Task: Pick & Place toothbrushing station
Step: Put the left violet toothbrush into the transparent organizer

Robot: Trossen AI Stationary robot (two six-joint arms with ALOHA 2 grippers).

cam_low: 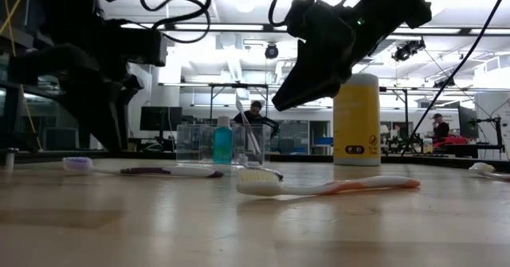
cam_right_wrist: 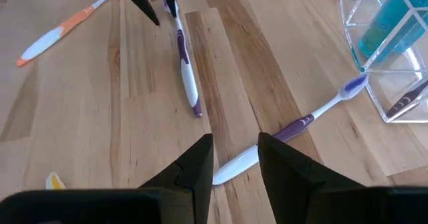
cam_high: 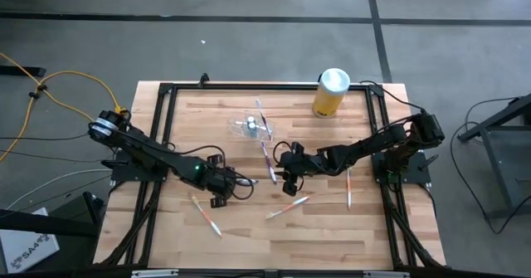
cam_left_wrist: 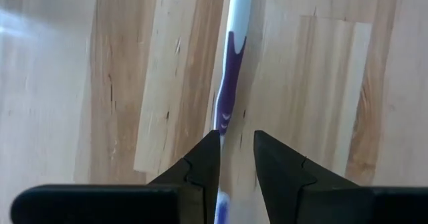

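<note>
The toothbrushing station (cam_high: 251,127), a clear plastic holder, stands on the table's far middle; a blue bottle (cam_low: 222,142) and a toothbrush stand in it. Two purple-and-white toothbrushes lie flat on the wood. My left gripper (cam_left_wrist: 237,150) is open above one of them (cam_left_wrist: 227,103), one finger on each side of its handle. My right gripper (cam_right_wrist: 235,144) hovers open over the white handle end of the other (cam_right_wrist: 294,124), whose head points at the station (cam_right_wrist: 394,43). In the low view my right gripper (cam_low: 283,100) hangs clear above the table. My left gripper comes slanting down with its fingers along the purple toothbrush's handle (cam_left_wrist: 222,184), which lies on the table between them. Whether a finger touches it, I cannot tell.
A yellow canister with a white lid (cam_high: 330,93) stands at the far right. Orange-and-white toothbrushes lie at the near left (cam_high: 205,216), the near middle (cam_high: 287,207) and the right (cam_high: 348,187). A black frame (cam_high: 166,91) borders the table.
</note>
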